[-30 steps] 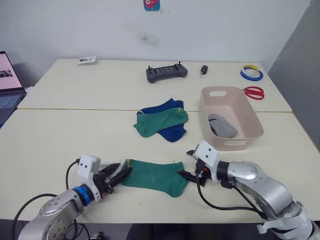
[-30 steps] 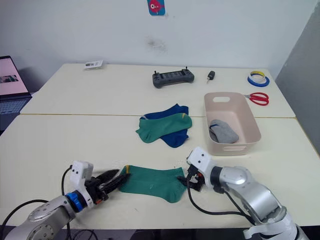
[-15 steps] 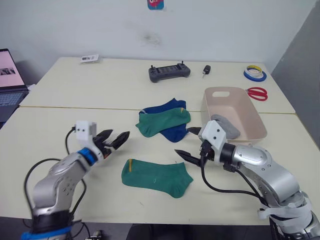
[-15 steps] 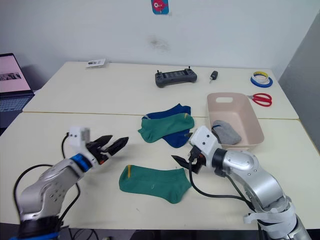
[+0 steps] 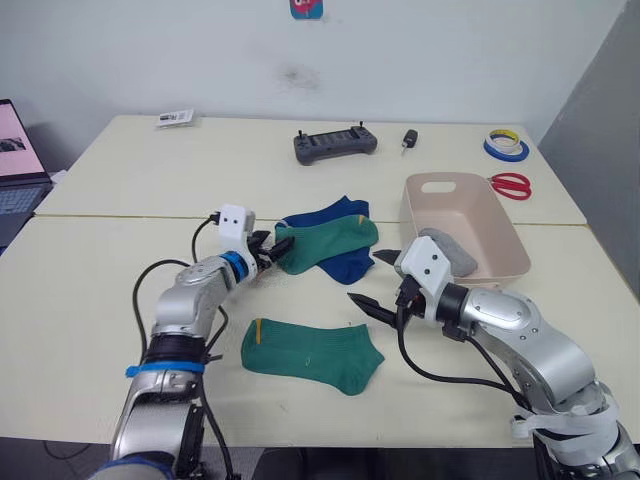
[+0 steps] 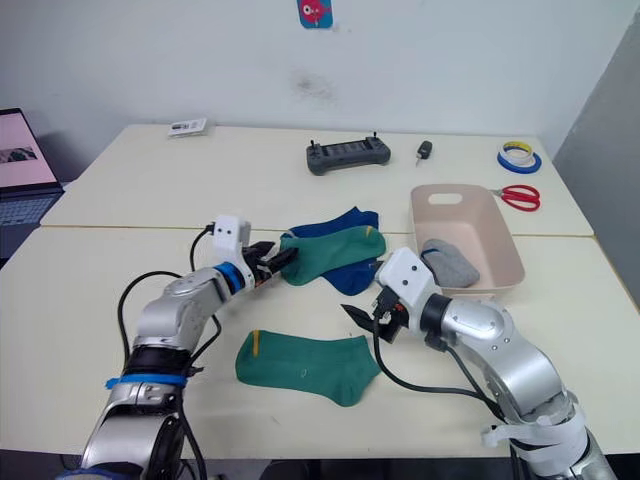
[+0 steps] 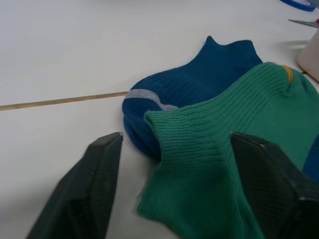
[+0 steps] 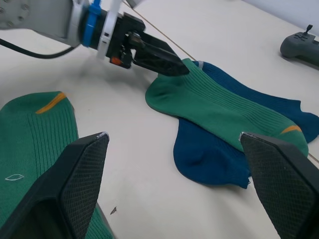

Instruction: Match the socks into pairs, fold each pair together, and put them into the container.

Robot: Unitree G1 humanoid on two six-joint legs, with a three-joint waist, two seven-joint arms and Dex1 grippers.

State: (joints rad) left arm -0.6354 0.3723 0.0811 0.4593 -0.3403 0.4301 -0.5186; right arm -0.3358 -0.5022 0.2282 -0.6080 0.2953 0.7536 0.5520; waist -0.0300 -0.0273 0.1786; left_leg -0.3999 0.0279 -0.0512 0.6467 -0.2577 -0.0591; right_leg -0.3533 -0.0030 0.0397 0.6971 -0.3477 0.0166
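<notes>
One green sock (image 5: 312, 352) lies flat near the table's front edge. A second green sock (image 5: 330, 245) rests across the blue socks (image 5: 345, 268) at mid-table. My left gripper (image 5: 275, 248) is open at that upper green sock's cuff (image 7: 199, 149), one finger on each side of it. My right gripper (image 5: 374, 281) hangs open above the table between the near green sock and the container (image 5: 495, 268), holding nothing. The pale beige-pink container stands at the right with a grey sock (image 5: 448, 250) inside. In the right wrist view the left gripper (image 8: 159, 57) touches the green cuff.
At the back of the far table sit a black controller (image 5: 335, 145), a small black key (image 5: 408, 138), a tape roll (image 5: 504, 146) and red scissors (image 5: 510, 184). A laptop (image 5: 15, 160) stands at the left edge. A seam (image 5: 120, 216) joins the two tables.
Both grippers left the ends of the near green sock, which stays flat. My left arm swung forward to the upper green sock's cuff. My right gripper rose and now hovers.
</notes>
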